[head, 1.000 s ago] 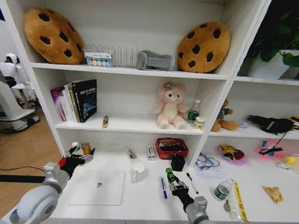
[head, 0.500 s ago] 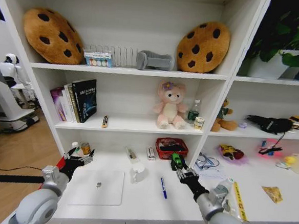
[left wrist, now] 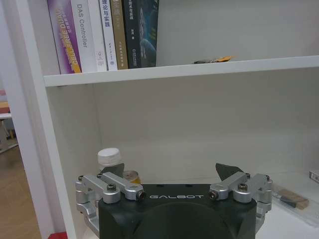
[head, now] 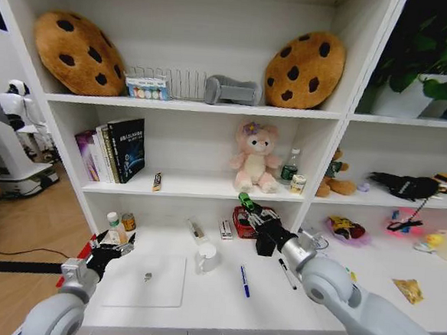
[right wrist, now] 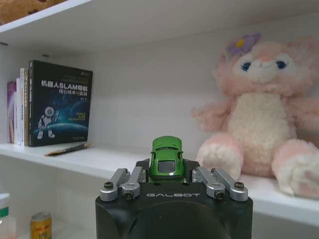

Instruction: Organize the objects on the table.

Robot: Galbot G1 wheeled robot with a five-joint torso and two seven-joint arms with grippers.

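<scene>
My right gripper (head: 249, 207) is shut on the tiny green toy car (head: 245, 200), held in the air in front of the middle shelf, just below the pink plush. The right wrist view shows the car (right wrist: 167, 157) pinched between the fingers. My left gripper (head: 111, 248) hovers open and empty over the white table (head: 214, 299), at the silver laptop's (head: 145, 279) left corner. On the table lie a white mug (head: 206, 257), a blue pen (head: 243, 281), a black marker (head: 287, 273) and a yellow packet (head: 408, 290).
A red basket (head: 240, 221) and a black box (head: 265, 245) stand at the back of the table under my right arm. A white-capped bottle (left wrist: 109, 157) and a small can (left wrist: 131, 175) stand beyond the left gripper. Books (head: 113, 150) and the pink plush (right wrist: 259, 114) occupy the middle shelf.
My right gripper has risen from the table with the green car and swung back and left towards the middle shelf. The left gripper has sunk slightly.
</scene>
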